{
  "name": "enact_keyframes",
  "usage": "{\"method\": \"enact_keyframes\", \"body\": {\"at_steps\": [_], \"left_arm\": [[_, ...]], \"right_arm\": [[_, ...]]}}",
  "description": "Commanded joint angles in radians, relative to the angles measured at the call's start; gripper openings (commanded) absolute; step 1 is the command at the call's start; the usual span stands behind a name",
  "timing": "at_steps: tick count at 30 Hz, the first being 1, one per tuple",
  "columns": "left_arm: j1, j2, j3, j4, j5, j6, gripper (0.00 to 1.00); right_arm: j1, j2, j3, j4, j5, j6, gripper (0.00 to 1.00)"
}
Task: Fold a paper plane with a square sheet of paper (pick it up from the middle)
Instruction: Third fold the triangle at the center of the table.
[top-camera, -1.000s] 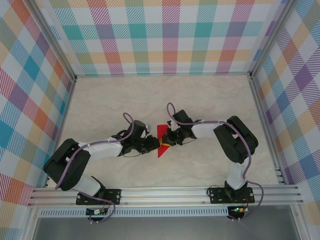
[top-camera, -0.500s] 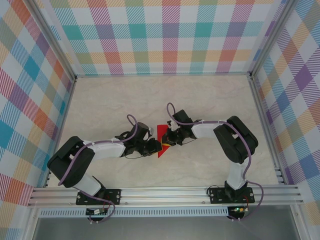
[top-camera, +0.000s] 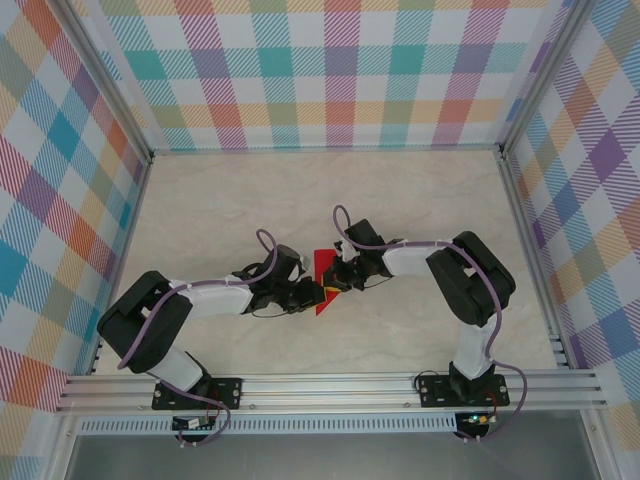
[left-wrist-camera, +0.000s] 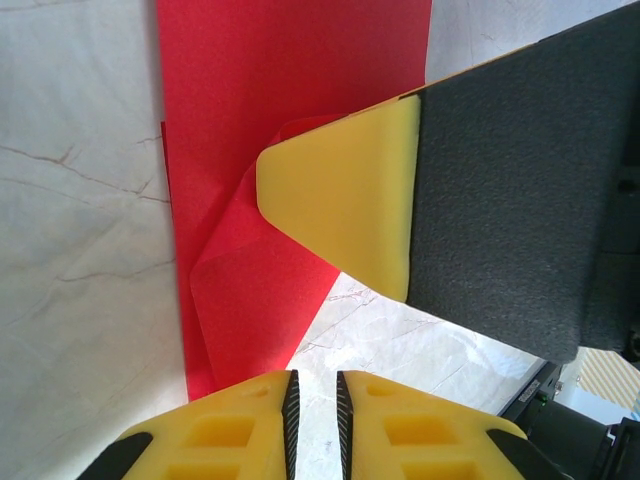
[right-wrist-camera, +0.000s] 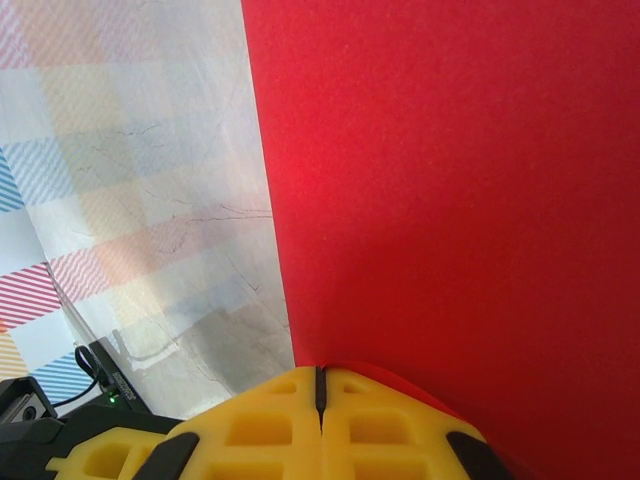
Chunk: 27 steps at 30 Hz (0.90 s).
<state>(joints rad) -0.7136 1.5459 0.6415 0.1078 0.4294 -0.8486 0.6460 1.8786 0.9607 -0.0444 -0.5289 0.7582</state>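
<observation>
Lying just ahead of the slightly parted, empty left gripper (left-wrist-camera: 313, 385), the part-folded red paper sheet (left-wrist-camera: 290, 80) ran lengthwise away, pinned by the clenched right gripper (right-wrist-camera: 320, 378).

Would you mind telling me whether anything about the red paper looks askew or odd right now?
Yes: on the square sheet of paper, the folded flap by the right gripper bulges up in a rounded hump instead of lying flat in a crisp crease, and the layers' left edges look slightly misaligned.
</observation>
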Motion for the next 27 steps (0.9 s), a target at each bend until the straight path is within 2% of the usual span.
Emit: {"method": "enact_keyframes", "body": {"at_steps": [1,27], "left_arm": [[-0.017,0.016,0.032,0.005,0.008,0.003,0.2],[-0.024,0.079,0.054,-0.075,-0.047,0.02,0.19]], "right_arm": [[0.006,0.01,0.021,0.017,0.017,0.012,0.0],[0.006,0.013,0.021,0.022,0.028,0.026,0.0]]}}
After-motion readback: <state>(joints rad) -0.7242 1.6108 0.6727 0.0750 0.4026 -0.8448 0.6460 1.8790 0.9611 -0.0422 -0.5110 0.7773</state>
